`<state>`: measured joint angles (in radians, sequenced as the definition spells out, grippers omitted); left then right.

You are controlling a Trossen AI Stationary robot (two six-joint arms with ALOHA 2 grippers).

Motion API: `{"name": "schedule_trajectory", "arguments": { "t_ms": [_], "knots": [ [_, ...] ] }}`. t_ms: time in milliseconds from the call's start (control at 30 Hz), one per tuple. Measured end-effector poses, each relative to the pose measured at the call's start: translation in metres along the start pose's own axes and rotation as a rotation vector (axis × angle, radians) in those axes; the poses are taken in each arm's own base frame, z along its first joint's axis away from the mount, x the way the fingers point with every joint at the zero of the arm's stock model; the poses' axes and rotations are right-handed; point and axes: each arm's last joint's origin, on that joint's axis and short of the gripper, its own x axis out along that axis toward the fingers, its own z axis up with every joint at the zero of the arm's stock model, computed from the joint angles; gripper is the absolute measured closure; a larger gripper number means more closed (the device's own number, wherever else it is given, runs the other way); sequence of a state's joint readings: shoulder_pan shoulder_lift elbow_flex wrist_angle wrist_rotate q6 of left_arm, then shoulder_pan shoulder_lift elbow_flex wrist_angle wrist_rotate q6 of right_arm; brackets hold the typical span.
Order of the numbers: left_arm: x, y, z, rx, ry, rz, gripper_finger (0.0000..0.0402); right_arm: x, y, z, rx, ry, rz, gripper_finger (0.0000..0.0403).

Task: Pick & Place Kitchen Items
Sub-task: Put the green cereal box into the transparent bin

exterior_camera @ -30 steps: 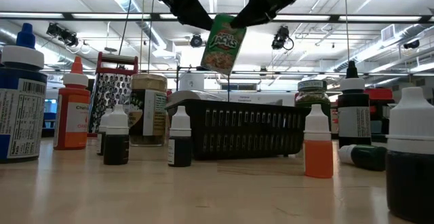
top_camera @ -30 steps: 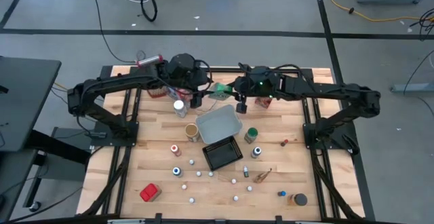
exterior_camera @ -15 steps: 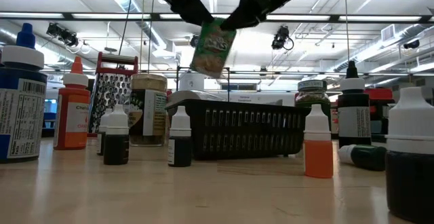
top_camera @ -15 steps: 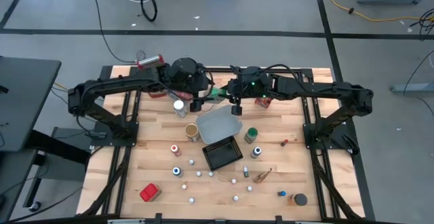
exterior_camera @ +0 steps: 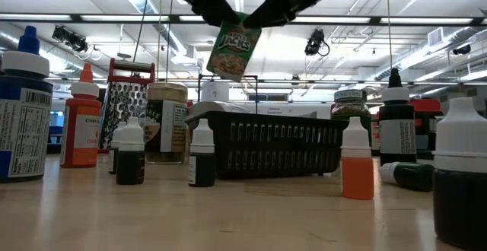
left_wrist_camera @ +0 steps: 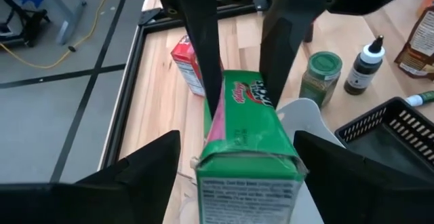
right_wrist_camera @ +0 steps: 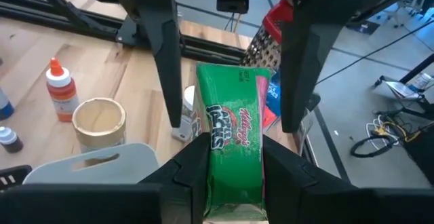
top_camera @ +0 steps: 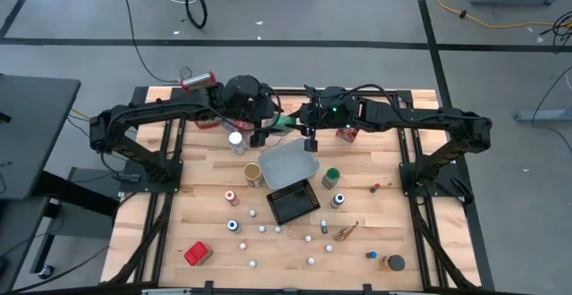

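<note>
Green cereal carton [right_wrist_camera: 234,157] held in the air over the surface's far-edge middle, above the grey tray [top_camera: 288,164]. Right claw [right_wrist_camera: 230,159] pinches one end. Left claw [left_wrist_camera: 237,153] spread wide around the other end, fingers [left_wrist_camera: 146,166] clear of it.

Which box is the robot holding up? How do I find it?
Find the far side of the wooden table, where both dark arms meet. The green carton hangs there, pinched by the right gripper. It is the only thing up in the air.

Carton [top_camera: 284,120] aloft between both arms, above grey tray [top_camera: 288,164]; black basket [top_camera: 293,203] nearer front.
</note>
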<state>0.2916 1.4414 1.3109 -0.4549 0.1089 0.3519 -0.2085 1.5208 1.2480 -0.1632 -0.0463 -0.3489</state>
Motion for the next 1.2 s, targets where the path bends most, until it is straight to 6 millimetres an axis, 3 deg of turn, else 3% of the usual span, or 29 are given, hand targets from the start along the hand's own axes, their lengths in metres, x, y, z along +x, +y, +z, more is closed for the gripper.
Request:
{"name": "schedule_trajectory", "arguments": {
  "t_ms": [267, 533, 867, 1067, 1200],
  "knots": [
    [0.0, 0.0, 0.0, -0.03, 0.002, 0.0, 0.019, 0.0, 0.0, 0.001, 0.0, -0.005, -0.004, 0.0286],
    [0.0, 0.001, -0.001, -0.062, 0.018, 0.038, 0.0253, 0.0, -0.001, 0.0, 0.0, -0.004, -0.011, 0.0248],
    [-0.001, 0.001, -0.013, -0.194, 0.168, 0.158, 0.0245, -0.007, -0.002, 0.001, -0.001, 0.034, -0.086, 0.0204],
    [-0.002, 0.002, -0.017, -0.246, 0.201, 0.171, 0.0259, -0.012, -0.002, 0.0, -0.002, 0.066, -0.097, 0.0203],
    [-0.003, 0.006, -0.018, -0.239, 0.23, 0.276, 0.0251, -0.015, -0.001, -0.002, 0.022, 0.09, -0.088, 0.021]
  ]
}}
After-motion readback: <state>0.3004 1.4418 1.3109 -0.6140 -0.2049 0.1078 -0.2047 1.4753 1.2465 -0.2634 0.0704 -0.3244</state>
